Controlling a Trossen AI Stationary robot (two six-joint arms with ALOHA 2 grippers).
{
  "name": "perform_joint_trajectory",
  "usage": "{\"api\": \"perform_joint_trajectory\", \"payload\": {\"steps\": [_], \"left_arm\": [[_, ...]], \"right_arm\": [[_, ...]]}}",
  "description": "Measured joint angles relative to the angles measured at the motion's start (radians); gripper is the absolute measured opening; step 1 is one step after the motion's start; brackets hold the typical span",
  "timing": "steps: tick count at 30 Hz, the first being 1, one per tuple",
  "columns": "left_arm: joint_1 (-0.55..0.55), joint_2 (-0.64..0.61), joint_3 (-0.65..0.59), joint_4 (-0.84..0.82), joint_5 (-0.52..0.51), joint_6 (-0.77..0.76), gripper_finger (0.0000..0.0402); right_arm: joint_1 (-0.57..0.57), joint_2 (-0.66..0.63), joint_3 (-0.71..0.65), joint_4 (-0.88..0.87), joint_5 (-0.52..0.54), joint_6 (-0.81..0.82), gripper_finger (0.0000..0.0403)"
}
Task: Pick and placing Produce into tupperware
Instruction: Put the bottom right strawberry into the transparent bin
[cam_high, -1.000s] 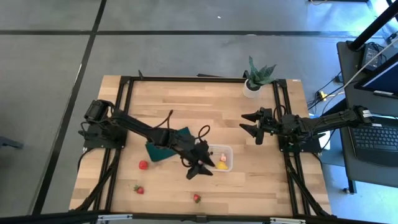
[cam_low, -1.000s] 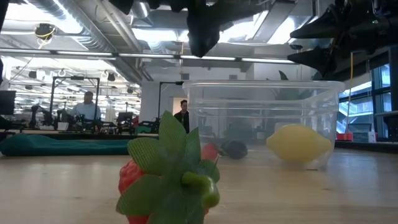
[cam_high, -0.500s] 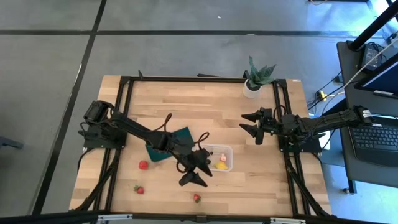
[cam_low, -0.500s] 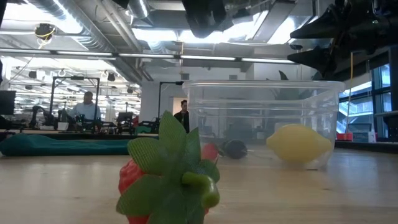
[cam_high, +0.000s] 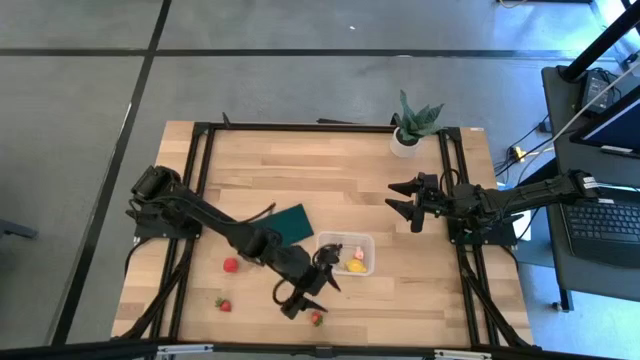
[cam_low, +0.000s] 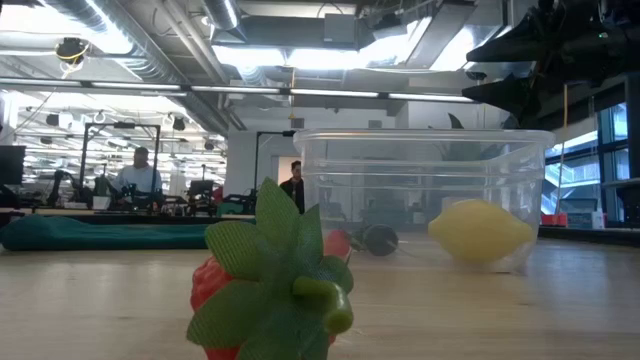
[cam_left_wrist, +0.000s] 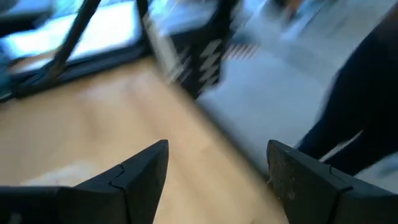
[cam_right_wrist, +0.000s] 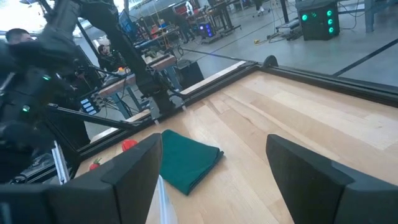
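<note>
The clear tupperware (cam_high: 347, 253) stands on the table, right of centre. It holds a yellow lemon-like fruit (cam_low: 480, 232), a small dark berry (cam_low: 379, 238) and a red piece (cam_low: 338, 243). Three strawberries lie on the wood: one (cam_high: 316, 318) by the near edge, which fills the low view's front (cam_low: 270, 290), and two (cam_high: 231, 265) (cam_high: 222, 304) further left. My left gripper (cam_high: 305, 297) is open, in front of the tub and just above-left of the nearest strawberry; its wrist view (cam_left_wrist: 217, 168) shows bare wood, the black frame and the floor beyond. My right gripper (cam_high: 405, 205) waits open to the tub's far right.
A dark green pad (cam_high: 285, 222) lies flat on the table, left of the tub on its far side. A potted plant (cam_high: 410, 125) stands at the far edge. Black frame rails (cam_high: 455, 250) run along both sides of the table. People stand in the room beyond the table (cam_low: 140, 170).
My left gripper has swung from over the tub's left end toward the table's near edge, ending close to the nearest strawberry. The arm still covers part of the green pad. In the low view the gripper has left the top of the picture.
</note>
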Motion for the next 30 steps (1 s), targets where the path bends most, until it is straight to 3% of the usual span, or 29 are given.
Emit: {"api": "perform_joint_trajectory", "payload": {"steps": [3,6,11,15,20,30], "left_arm": [[-0.045,0.0,0.101,-0.236,-0.147,0.084,0.0265],[-0.075,0.007,0.168,-0.339,-0.21,0.063,0.0265],[-0.099,0.009,0.194,-0.335,-0.231,0.007,0.0265],[-0.122,0.019,0.194,-0.406,-0.265,-0.03,0.0265],[-0.143,0.072,0.192,-0.47,-0.318,-0.074,0.0265],[-0.156,0.141,0.192,-0.431,-0.244,-0.284,0.0265]], "right_arm": [[0.0,0.0,0.0,0.0,0.0,0.001,0.0289],[0.0,0.0,0.0,0.0,0.0,0.006,0.0289],[-0.001,0.0,0.0,0.0,-0.032,0.055,0.0289],[0.0,0.0,0.0,-0.001,-0.106,0.054,0.0289],[0.0,0.0,0.0,-0.007,-0.121,0.053,0.0289],[0.0,0.0,-0.001,-0.02,-0.122,0.077,0.0289]]}}
